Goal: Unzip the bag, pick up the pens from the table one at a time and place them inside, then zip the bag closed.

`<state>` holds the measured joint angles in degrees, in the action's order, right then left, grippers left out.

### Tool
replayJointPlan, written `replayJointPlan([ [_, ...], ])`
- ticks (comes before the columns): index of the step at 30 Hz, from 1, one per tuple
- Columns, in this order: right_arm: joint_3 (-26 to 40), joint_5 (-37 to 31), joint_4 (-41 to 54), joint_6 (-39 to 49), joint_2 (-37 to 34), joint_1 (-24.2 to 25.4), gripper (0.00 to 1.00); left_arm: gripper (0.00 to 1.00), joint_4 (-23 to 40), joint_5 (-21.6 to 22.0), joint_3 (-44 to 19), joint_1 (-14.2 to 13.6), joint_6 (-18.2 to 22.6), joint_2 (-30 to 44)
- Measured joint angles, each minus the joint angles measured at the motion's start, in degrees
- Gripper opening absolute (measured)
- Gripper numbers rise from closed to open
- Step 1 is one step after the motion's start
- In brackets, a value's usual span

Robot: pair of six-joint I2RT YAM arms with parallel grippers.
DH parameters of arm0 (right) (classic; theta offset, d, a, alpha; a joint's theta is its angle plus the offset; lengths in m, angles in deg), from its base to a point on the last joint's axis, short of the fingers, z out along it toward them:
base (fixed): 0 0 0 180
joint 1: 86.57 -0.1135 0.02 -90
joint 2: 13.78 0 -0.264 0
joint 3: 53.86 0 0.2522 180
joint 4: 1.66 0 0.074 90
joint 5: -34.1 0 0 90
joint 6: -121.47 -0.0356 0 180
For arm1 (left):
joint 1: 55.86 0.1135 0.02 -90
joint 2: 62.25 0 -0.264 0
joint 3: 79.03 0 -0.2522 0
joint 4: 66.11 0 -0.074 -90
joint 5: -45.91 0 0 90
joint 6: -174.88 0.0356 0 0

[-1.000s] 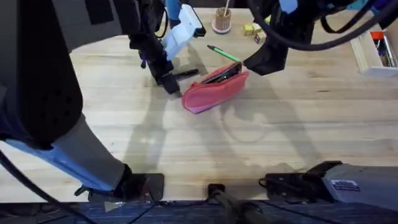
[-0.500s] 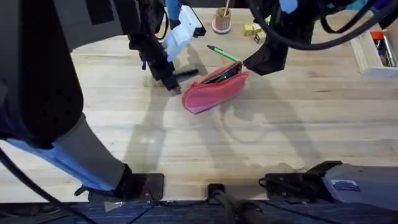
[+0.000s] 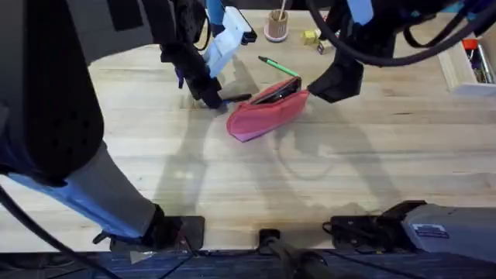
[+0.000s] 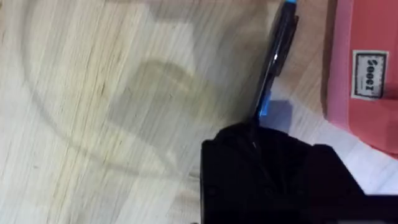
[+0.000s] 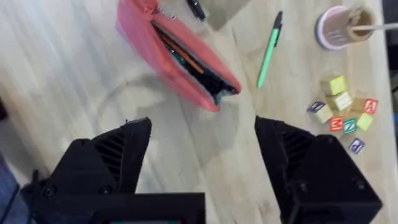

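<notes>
The pink bag [image 3: 263,115] lies unzipped on the table [image 3: 349,163], its opening dark, with several thin items inside [image 5: 180,56]. A black pen with blue accents [image 4: 277,56] lies just left of the bag [image 4: 367,68]. Its near end runs in between the black fingers of my left gripper [image 4: 264,168], which looks shut on it. In the overhead view that gripper [image 3: 211,99] sits low at the pen [image 3: 236,98]. The green pen [image 3: 279,67] lies behind the bag [image 5: 268,50]. My right gripper [image 5: 202,162] hovers open to the right of the bag [image 3: 335,81], holding nothing.
A small round cup with a stick [image 3: 276,27] and several coloured blocks [image 3: 314,36] stand at the table's far edge. A white tray [image 3: 469,66] sits at the far right. The near half of the table is bare wood.
My left gripper has settled onto the black pen's end, and the pen has shifted slightly toward the bag. My right gripper has drifted a little toward the near side of the table.
</notes>
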<state>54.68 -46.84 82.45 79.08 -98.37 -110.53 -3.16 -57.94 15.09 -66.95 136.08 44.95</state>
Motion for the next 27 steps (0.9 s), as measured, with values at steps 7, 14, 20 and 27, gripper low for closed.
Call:
replayJointPlan([
  [7, 0.0, 0.0, 0.9, -3.1, 5.0, 0.0, 0.997, 0.04, 3.1, 0.3, -2.7, 0.0, -2.6, 1.5],
  [14, 0.0, -0.9, 2.0, -3.9, 12.9, 0.0, 0.997, 0.041, 11.4, 0.9, -10.9, -0.6, -5.8, 6.3],
  [20, 0.0, -1.6, 4.1, -5.9, 15.1, 0.0, 0.997, 0.042, 18.0, 0.1, -22.0, -2.0, -9.1, 7.6],
  [27, 0.0, -1.8, 7.4, -10.1, 15.6, 0.0, 0.997, 0.042, 25.0, -3.2, -32.2, -5.8, -11.8, 7.6],
])
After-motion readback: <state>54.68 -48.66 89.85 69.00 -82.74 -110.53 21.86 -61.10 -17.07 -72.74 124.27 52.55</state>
